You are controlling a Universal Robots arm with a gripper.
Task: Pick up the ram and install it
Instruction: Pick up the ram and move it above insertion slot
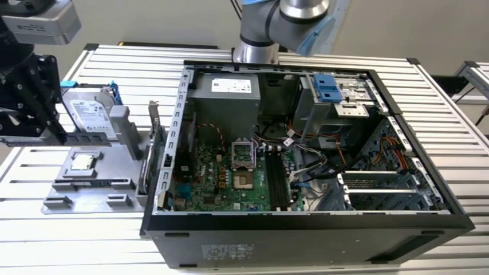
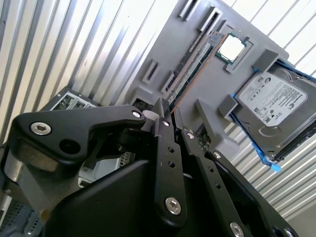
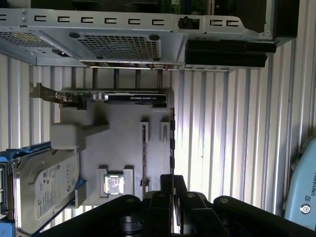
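Over tray (image 3: 123,138): gripper (image 2: 170,112) holding ram (image 2: 195,57).

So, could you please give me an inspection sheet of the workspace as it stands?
Surface: slatted metal table, carrying a grey parts holder and an open computer case.
Job's things: ram held in the gripper above the holder; motherboard memory slots look unfilled.
Clutter: hard drive, processor chip and expansion card, on the holder.
Grippers: gripper holding one end of the ram.
Cables: wire bundles inside the case.
Surroundings: robot arm base beyond the case; another slatted table at the exterior view's right.
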